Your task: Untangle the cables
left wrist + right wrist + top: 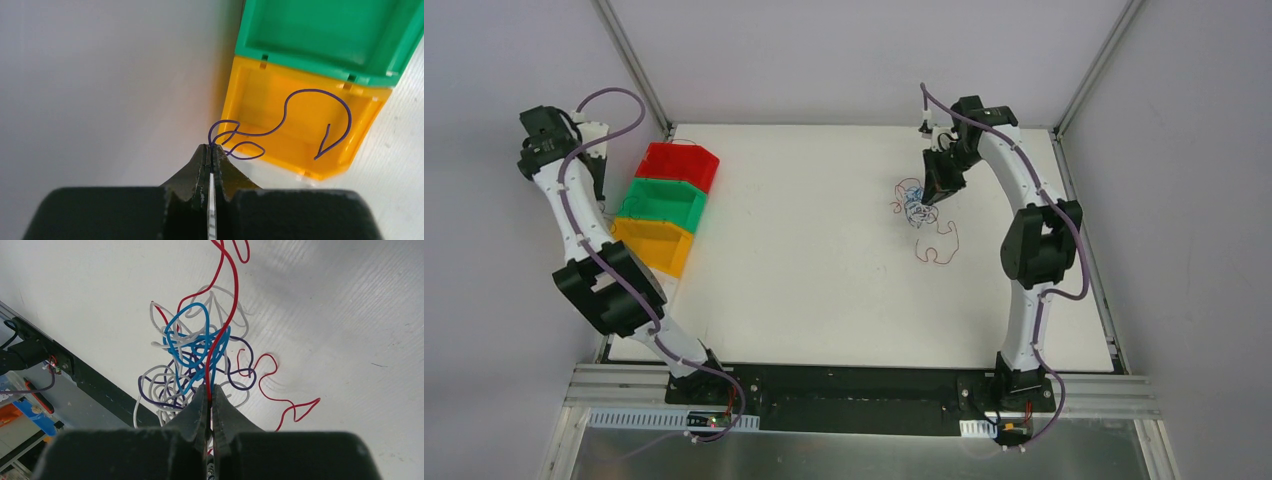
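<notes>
Two grippers, both clenched. The left gripper (211,147) pinches one purple wire (312,90) at its tips, and the strand curls out in front of the yellow bin (229,107), which sits against the green bin (300,61). The right gripper (210,387) is nipping a red wire (234,290) in the tangled cables (192,347), which lie just right of the middle of the white table (804,290). Plain pale walls (844,50) all round.

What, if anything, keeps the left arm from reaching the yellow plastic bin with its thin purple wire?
Probably nothing, so yes. The left gripper, jaws shut, holds the thin purple wire, whose loose end appears to hang over the open yellow plastic bin, with nothing between them.
</notes>
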